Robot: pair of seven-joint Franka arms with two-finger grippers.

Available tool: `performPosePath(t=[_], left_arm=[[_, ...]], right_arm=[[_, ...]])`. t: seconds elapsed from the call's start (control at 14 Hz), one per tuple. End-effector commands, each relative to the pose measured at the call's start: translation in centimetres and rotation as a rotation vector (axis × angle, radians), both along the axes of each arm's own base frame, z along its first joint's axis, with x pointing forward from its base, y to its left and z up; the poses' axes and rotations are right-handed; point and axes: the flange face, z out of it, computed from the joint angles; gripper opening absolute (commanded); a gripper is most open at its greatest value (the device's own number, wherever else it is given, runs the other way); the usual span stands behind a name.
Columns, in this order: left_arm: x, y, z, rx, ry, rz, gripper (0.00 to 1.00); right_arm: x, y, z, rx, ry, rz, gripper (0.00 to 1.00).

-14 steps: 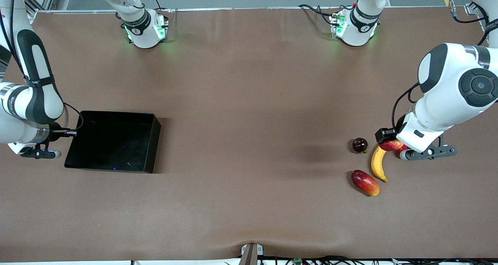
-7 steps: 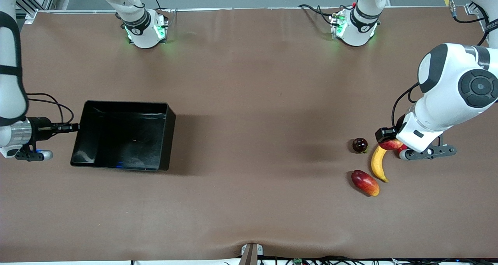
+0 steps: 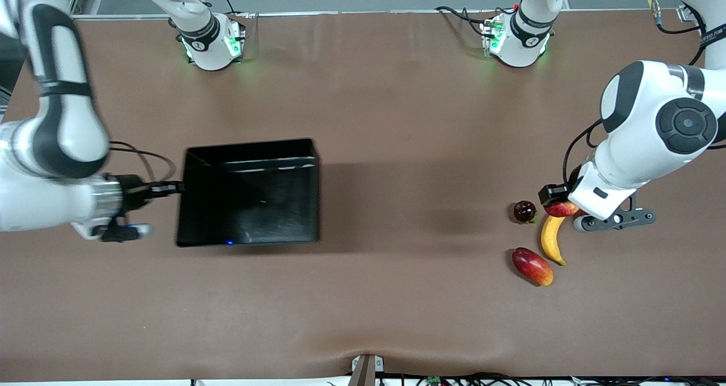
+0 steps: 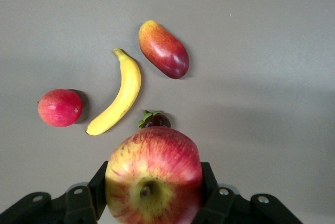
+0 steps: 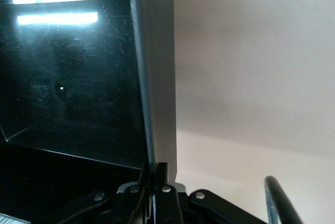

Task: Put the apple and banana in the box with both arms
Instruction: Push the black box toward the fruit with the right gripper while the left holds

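Apple [image 4: 153,176]: round, red with yellow streaks, held in the left tool [image 4: 152,203], jaws half-spread against its flanks, stem end facing the wrist camera. In the front view it sits at right of centre [image 3: 561,208], partly hidden under the wrist. Judged firm, light, smooth-skinned; a grip across the widest girth suits it, since it could roll out of a grip placed off-centre.

Banana [image 3: 550,238]: curved, yellow, lying on the bench [image 3: 397,295] at lower right of the front view, just below the apple. Judged light, soft under pressure and liable to bruise; best taken across the middle of its length, jaws astride the narrow width.

Box [image 3: 249,193]: glossy black tray with low walls, left of centre in the front view, empty. The right tool [image 5: 155,182] is pinched tight on the thin edge of one wall, at the box's left side in that view [image 3: 170,189]. Judged light and stiff but slick; held by one wall only, it may tilt or slip. Whether its base rests on the bench or hangs clear is hard to say.

Other fruit, lower right of the front view: a mango [image 3: 532,266], a dark mangosteen-like fruit [image 3: 524,211], and a plain red round fruit [image 4: 59,107] seen in the left wrist view.
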Motion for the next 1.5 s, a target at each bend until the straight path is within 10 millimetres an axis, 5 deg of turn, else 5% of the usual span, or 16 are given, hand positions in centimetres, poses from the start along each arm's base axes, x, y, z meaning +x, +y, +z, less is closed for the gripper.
performPosePath(t=[0.0, 0.21, 0.43, 0.64, 0.86, 1.0, 1.07, 1.15, 1.29, 1.43], left_arm=[[-0.6, 0.1, 0.9, -0.003, 0.005, 0.024, 0.0], [-0.7, -0.2, 1.0, -0.001, 0.002, 0.033, 0.0], [-0.8, -0.5, 0.9, -0.005, 0.005, 0.029, 0.0], [-0.8, -0.6, 0.9, -0.005, 0.005, 0.028, 0.0], [-0.8, -0.8, 0.8, -0.005, 0.006, 0.037, 0.0], [-1.1, -2.3, 0.6, -0.011, 0.01, 0.054, 0.0], [-1.2, -2.8, 0.8, -0.014, 0.007, 0.063, 0.0], [-1.3, -3.3, 0.8, -0.016, 0.007, 0.064, 0.0], [-1.5, -3.8, 0.8, -0.018, 0.007, 0.065, 0.0], [-1.9, -5.3, 0.6, -0.017, 0.011, 0.08, 0.0]], right_arm=[[-0.5, 6.8, 0.7, -0.011, -0.016, -0.041, 0.0], [-1.2, 14.3, -1.1, -0.039, -0.052, -0.051, 0.0], [-2.2, 18.8, -4.5, -0.052, -0.043, -0.03, 0.0], [-4.4, 26.0, -8.1, -0.084, -0.055, -0.054, 0.0], [-5.6, 30.2, -10.7, -0.092, -0.104, -0.09, 0.0], [-5.9, 30.8, -12.3, -0.101, -0.108, -0.084, 0.0], [-5.8, 30.8, -12.3, -0.101, -0.11, -0.084, 0.42], [-5.5, 30.4, -12.3, -0.104, -0.114, -0.085, 0.99], [-4.9, 30.1, -10.1, -0.157, -0.198, -0.016, 1.0], [-3.4, 29.3, -5.0, -0.215, -0.294, 0.044, 1.0]])
